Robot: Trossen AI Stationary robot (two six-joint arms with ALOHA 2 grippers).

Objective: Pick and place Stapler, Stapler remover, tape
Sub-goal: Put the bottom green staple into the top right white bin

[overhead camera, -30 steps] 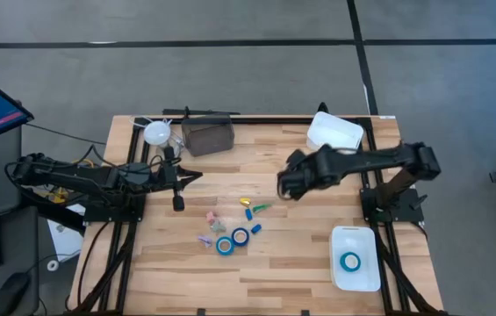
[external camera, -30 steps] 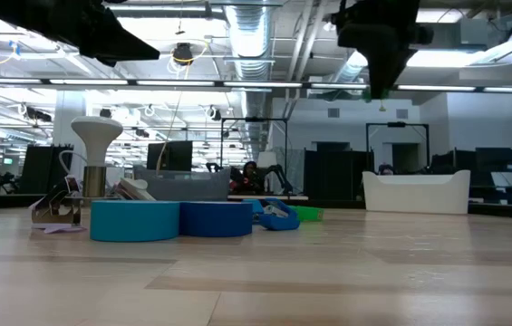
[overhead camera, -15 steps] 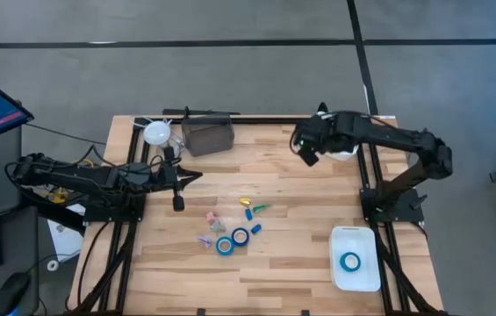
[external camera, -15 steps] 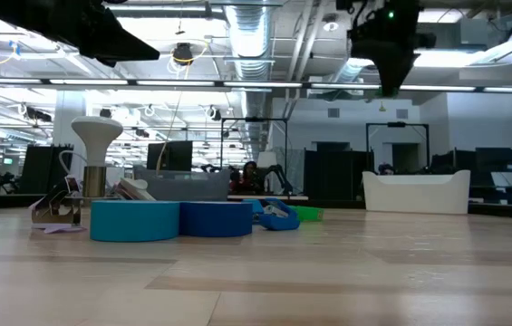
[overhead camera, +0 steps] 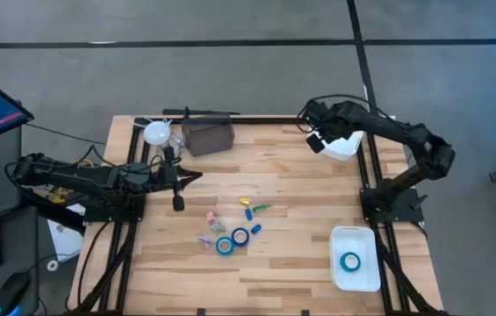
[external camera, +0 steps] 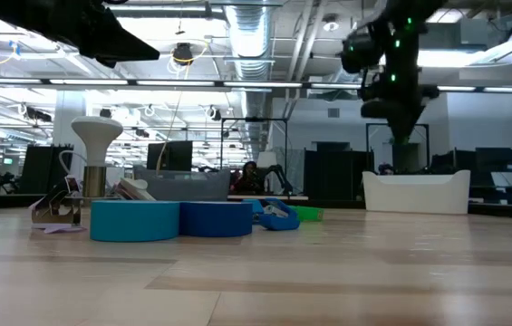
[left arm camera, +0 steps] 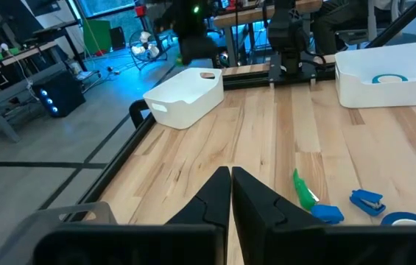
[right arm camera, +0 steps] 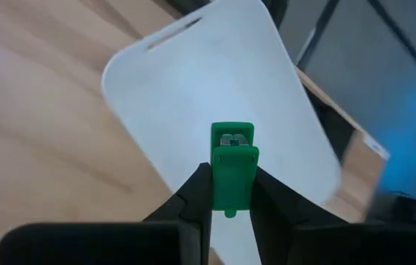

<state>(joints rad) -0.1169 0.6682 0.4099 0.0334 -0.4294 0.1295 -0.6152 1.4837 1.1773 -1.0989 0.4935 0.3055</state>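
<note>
Gripping a small bright green stapler (right arm camera: 232, 171) between its two dark fingers (right arm camera: 193, 193), the right gripper (right arm camera: 232, 193) hangs directly over an empty white bin (right arm camera: 222, 96) at the far right corner of the table (overhead camera: 300, 228). From the wrist camera, the stapler is a short, boxy green piece standing up from the fingertips, with a small grey metal part showing at its top end. From above, the right arm bends from its base at the table's right edge toward that far bin (overhead camera: 342, 142), and the right gripper (overhead camera: 316, 140) sits over the bin's left end.

Near the right front corner, a second white bin (overhead camera: 355, 257) holds one roll of tape (overhead camera: 350, 261), a bright blue ring with a white core. Two more blue rolls (overhead camera: 233, 240) lie touching side by side on the bare wood near the middle of the table, toward the front. Around them is a loose scatter of small coloured pieces: a blue stapler (overhead camera: 255, 228) just beside the rolls, a green piece (overhead camera: 260, 208) and a yellow and blue piece (overhead camera: 248, 211) a little farther back, and pale pink and purple bits (overhead camera: 208, 226) to the left.

At the left side, the left gripper (overhead camera: 177, 203) is held well above the table with its fingers (left arm camera: 215, 195) pressed together and nothing between them. A dark grey bin (overhead camera: 207, 136) and a white lamp (overhead camera: 157, 133) stand along the far edge, left of centre.
</note>
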